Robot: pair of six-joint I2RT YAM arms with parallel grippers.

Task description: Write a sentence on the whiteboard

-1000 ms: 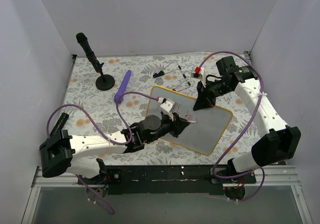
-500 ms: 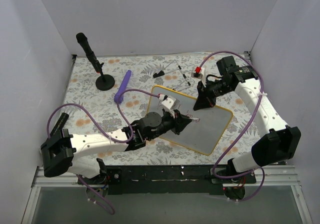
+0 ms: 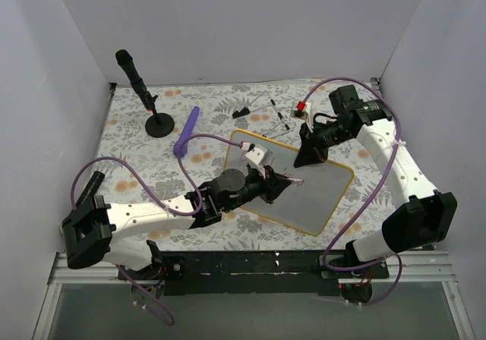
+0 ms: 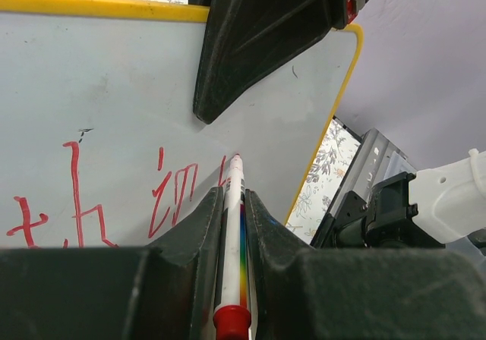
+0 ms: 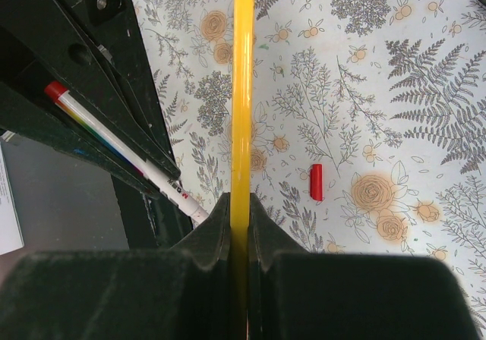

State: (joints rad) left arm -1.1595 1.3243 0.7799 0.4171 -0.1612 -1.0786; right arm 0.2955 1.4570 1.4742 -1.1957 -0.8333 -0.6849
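Left gripper (image 4: 233, 197) jaws were clamped on a white marker pen with rainbow stripe and red end cap (image 4: 232, 241), the pen running up between the fingers in the lower centre of the left wrist view. The pen's red tip touched the rectangular white whiteboard with thin yellow-orange rim (image 4: 99, 74), just right of the thin red handwritten sentence (image 4: 91, 203) in the lower left of that frame; the strokes were not legible from this angle.

Right gripper (image 5: 239, 203) jaws were pinched together on the board's yellow rim, which ran straight up the middle of the right wrist view. In the left wrist view its black fingers came down onto the board from the top centre.

In the top view the whiteboard sat centre-right, rotated diagonally on a floral-print tablecloth (image 3: 144, 165), between the two arms; flat or propped, could not tell.

A small red pen cap (image 5: 316, 182) lay on the cloth right of the rim. A purple cylinder (image 3: 187, 130) lay near the board's upper-left corner, and a black microphone on a round stand (image 3: 140, 89) stood upper left
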